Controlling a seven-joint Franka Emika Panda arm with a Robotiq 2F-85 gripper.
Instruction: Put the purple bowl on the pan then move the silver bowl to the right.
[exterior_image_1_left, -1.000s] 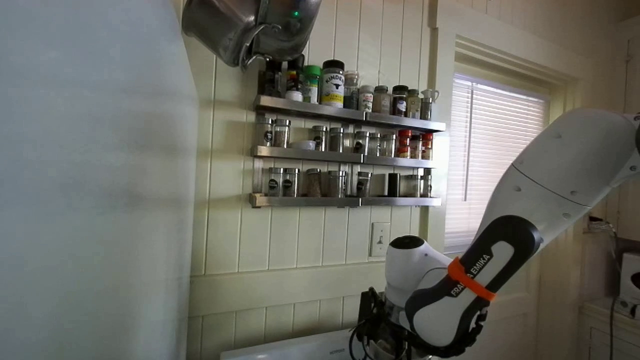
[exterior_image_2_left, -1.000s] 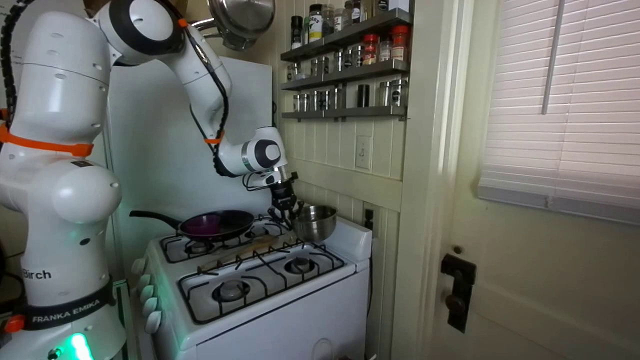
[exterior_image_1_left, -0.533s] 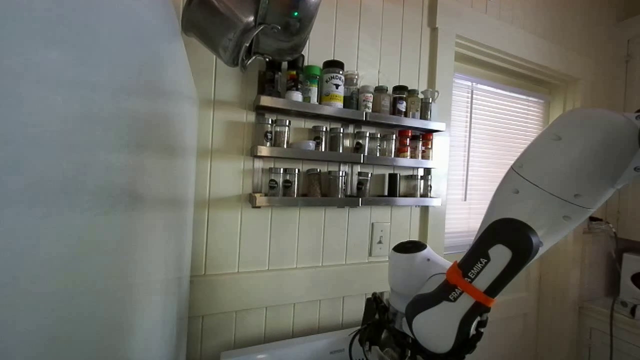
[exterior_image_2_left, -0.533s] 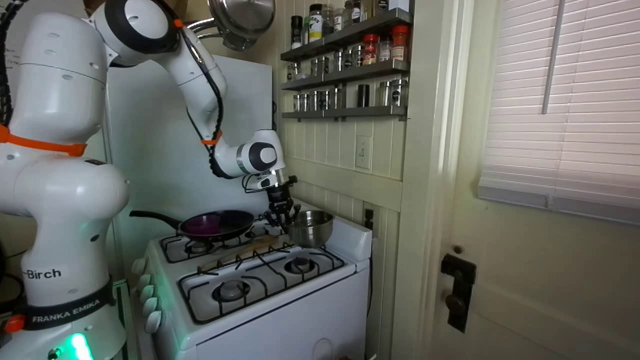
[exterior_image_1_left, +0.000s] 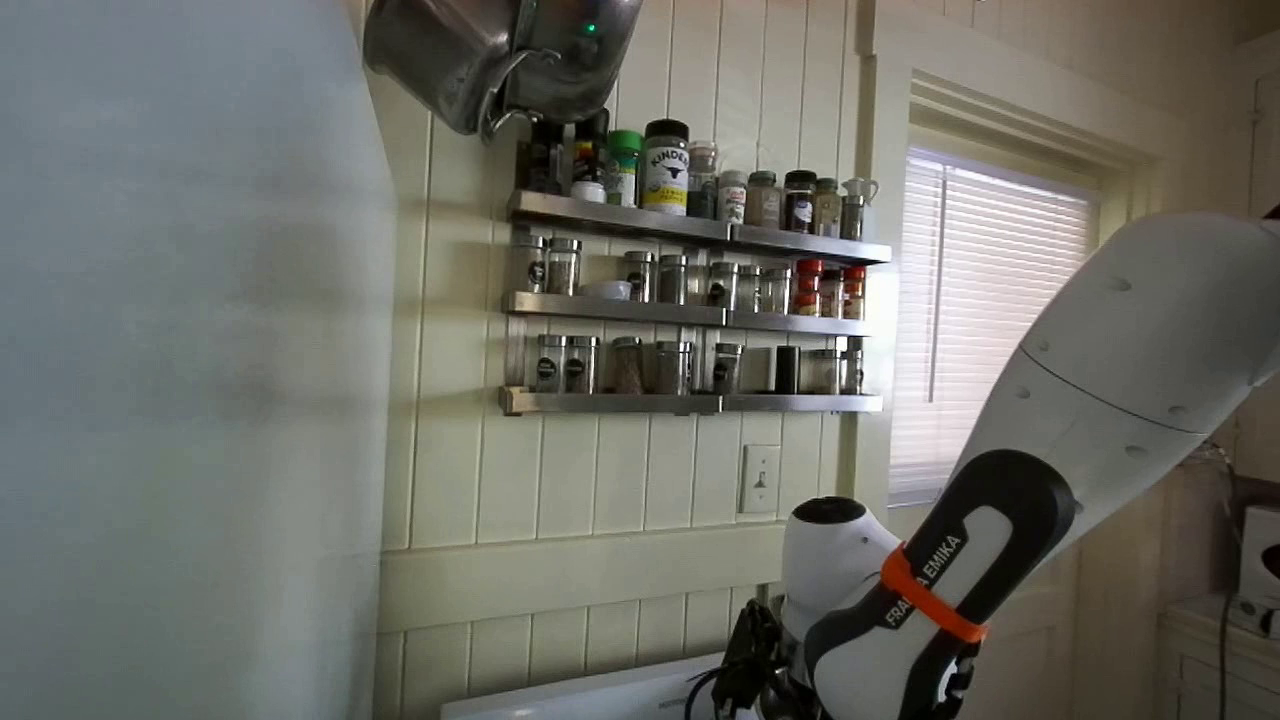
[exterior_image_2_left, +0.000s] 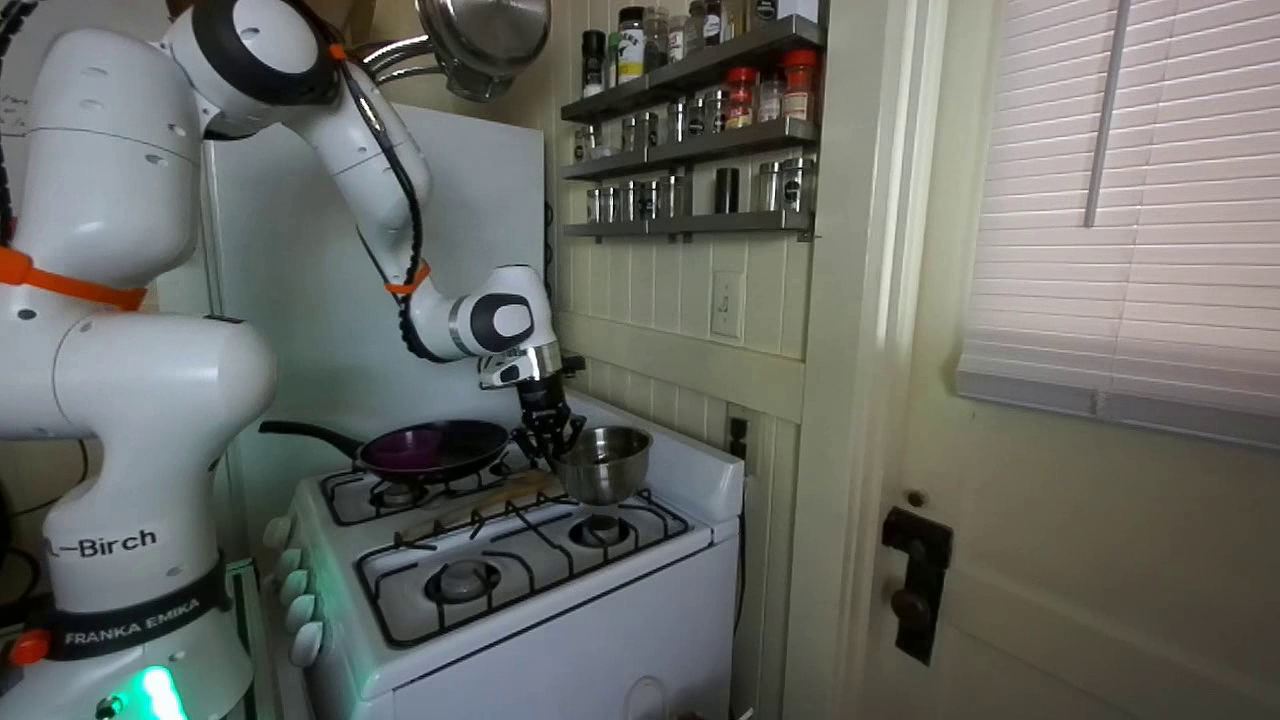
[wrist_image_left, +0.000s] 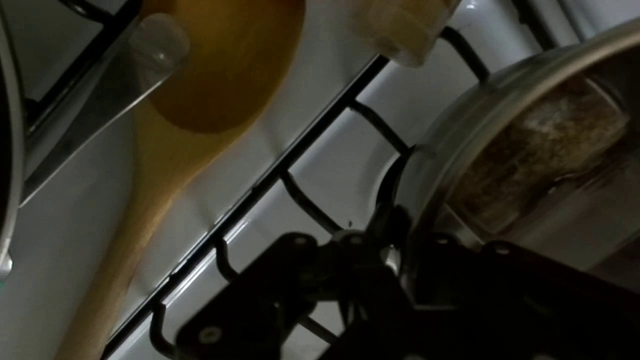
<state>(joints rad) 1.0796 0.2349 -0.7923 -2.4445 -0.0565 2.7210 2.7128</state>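
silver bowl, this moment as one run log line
claw: shut on silver bowl | silver bowl touching grate: unclear | purple bowl: in pan | release: not yet

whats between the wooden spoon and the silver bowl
The wrist view shows black grate bars over white stovetop, an unclear tan thing up top and the claw lower down.

The pan (exterior_image_2_left: 474, 443), black and round, sits level on the stove (exterior_image_2_left: 560, 630), its long handle pointing to the stove's front. In it, at the handle side, lies the purple bowl (exterior_image_2_left: 406, 450); it shows small and dark, so its tilt is hard to judge. The silver bowl (exterior_image_2_left: 606, 482), shiny metal, is over the stove toward the back, mouth up and nearly level, apart from the pan. It is held at its rim; in the wrist view its inside looks mottled brown.
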